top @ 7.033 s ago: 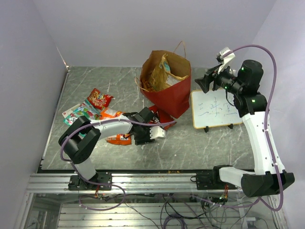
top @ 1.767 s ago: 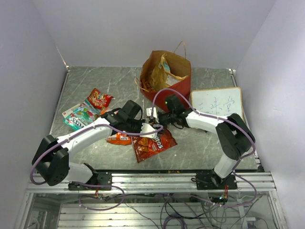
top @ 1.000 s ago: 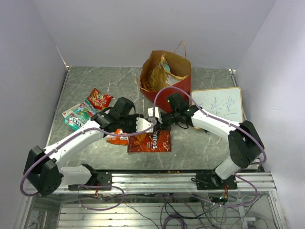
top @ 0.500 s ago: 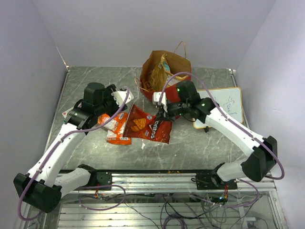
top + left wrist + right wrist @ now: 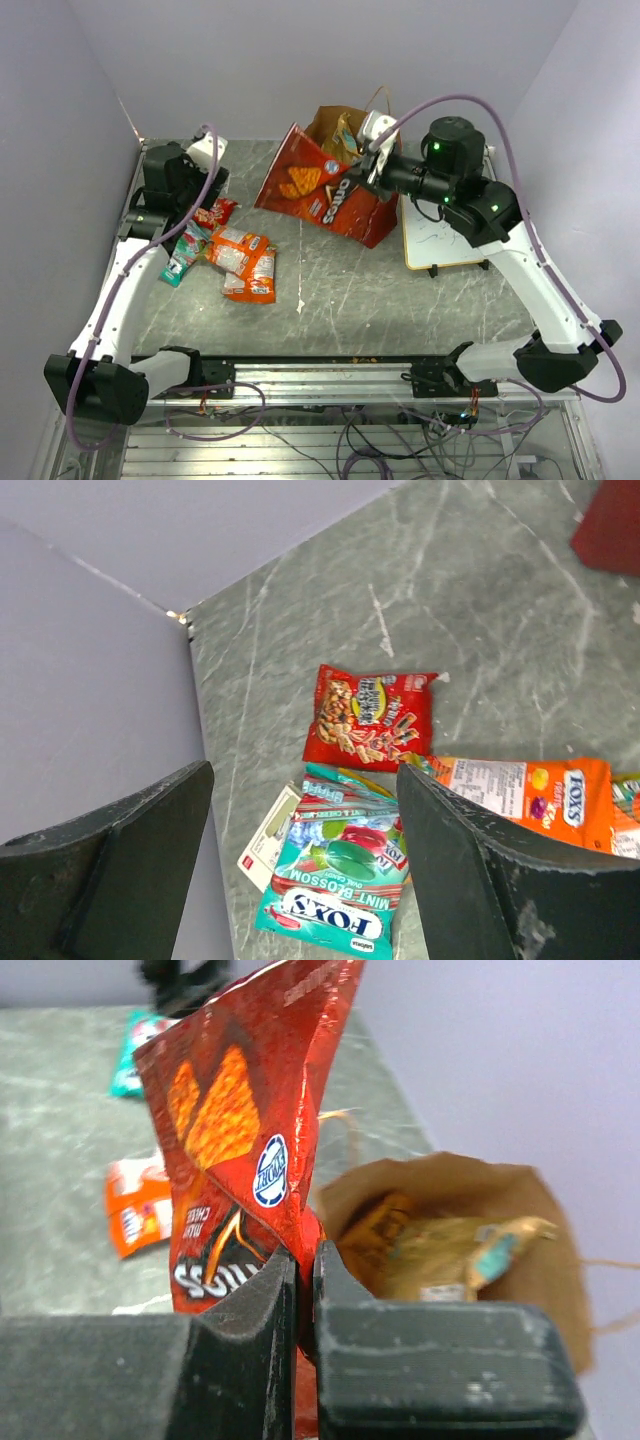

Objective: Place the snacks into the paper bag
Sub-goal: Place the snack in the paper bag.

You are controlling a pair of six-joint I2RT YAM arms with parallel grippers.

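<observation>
My right gripper (image 5: 364, 166) (image 5: 300, 1260) is shut on a long edge of a red chip bag (image 5: 310, 185) (image 5: 250, 1130), which hangs in the air just left of the paper bag's open top. The paper bag (image 5: 372, 215) (image 5: 455, 1215) stands upright, red outside and brown inside, with packets in it. My left gripper (image 5: 195, 188) (image 5: 302, 775) is open and empty, high over the far left of the table. Below it lie a red packet (image 5: 370, 715) (image 5: 212, 211), a teal mint pack (image 5: 340, 875) (image 5: 183, 250) and an orange pack (image 5: 520, 790) (image 5: 243, 252).
A wood-framed whiteboard (image 5: 450, 240) stands right of the paper bag, partly behind my right arm. Another orange packet (image 5: 250, 289) lies nearer the front. The left wall (image 5: 90, 710) and the table's left edge run close to my left gripper.
My left gripper lifted the chip bag off the table, and my right gripper took it over and carried it to beside the paper bag's mouth. My left gripper opened, let the bag go and swung back left above the small packets.
</observation>
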